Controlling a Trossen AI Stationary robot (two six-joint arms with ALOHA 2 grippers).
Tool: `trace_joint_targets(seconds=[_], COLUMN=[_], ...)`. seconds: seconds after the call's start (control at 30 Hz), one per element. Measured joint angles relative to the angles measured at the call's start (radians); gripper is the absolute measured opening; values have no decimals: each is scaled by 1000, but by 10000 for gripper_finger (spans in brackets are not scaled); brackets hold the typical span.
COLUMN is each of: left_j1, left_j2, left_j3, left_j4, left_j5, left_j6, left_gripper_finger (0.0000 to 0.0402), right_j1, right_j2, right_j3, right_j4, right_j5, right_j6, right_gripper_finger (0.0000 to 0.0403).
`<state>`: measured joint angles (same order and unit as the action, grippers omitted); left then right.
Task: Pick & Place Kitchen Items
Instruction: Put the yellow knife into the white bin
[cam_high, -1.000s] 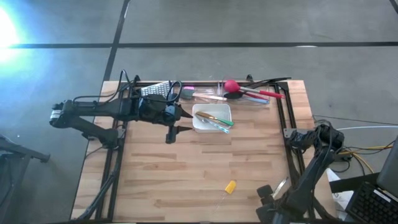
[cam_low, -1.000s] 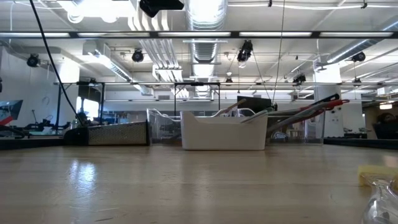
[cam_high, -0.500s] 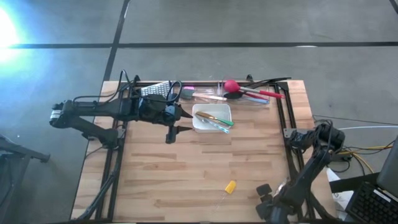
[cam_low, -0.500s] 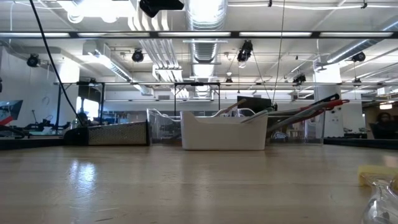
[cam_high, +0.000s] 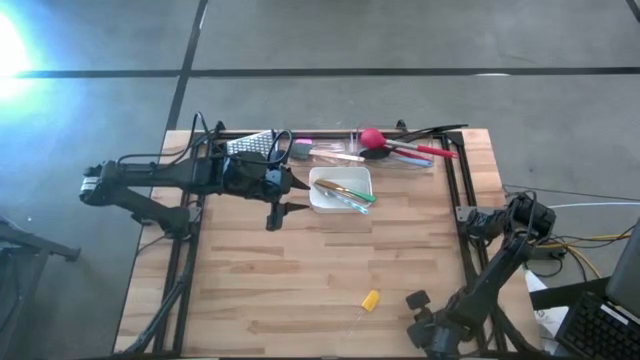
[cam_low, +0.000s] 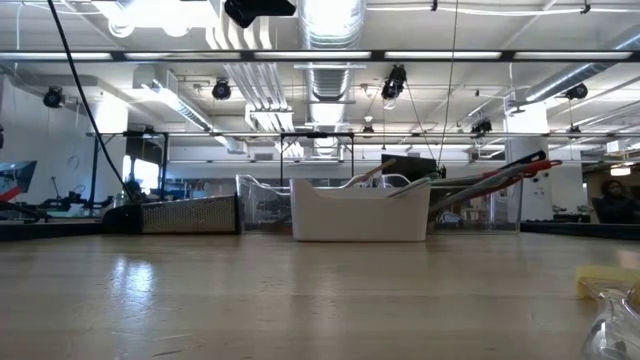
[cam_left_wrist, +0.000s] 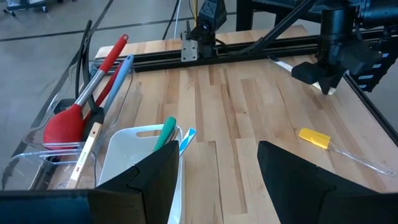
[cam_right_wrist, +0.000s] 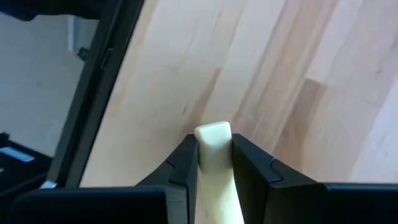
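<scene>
My right gripper stands over the table's near right part, also seen as the right gripper across the table, shut on a cream-handled utensil whose thin silvery blade sticks out sideways. My left gripper hovers open beside the white square tray, which holds a few utensils. A yellow piece on a clear stick lies flat on the wood near the front. Red spatulas and dark spoons lie in the clear bin at the back. My right gripper pinches the utensil's cream handle between its two fingers, one on each side. The handle's rounded end sticks out past the fingertips toward the wood. Whether the utensil rests on the table or is lifted cannot be told.
A steel box grater lies at the back left, behind my left arm. Black frame rails run along the table's sides. Bare wood stretches between the tray and the yellow piece.
My right arm has shifted a little toward the table's left edge, near the front. The pale utensil that showed beside its gripper from above now lies hidden under the arm.
</scene>
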<state>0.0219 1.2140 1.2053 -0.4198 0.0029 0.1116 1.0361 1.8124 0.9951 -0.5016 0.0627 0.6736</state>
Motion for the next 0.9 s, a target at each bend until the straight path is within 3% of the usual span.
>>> trace_joint_targets(seconds=[0.23, 0.43, 0.7, 0.9], left_j1=[0, 0, 0, 0], left_j2=[0, 0, 0, 0], left_j3=[0, 0, 0, 0], left_j4=[0, 0, 0, -8], left_j5=[0, 0, 0, 0], left_j6=[1, 1, 1, 1], left_gripper_finger=[225, 225, 225, 225], right_j1=[-30, -74, -168, -219], right_j2=[3, 5, -33, -156], right_j3=[15, 83, 209, 265], right_j4=[-31, -208, -338, -304], right_j5=[30, 101, 270, 488], right_j6=[-26, -108, -174, -178], right_gripper_finger=[63, 57, 56, 56])
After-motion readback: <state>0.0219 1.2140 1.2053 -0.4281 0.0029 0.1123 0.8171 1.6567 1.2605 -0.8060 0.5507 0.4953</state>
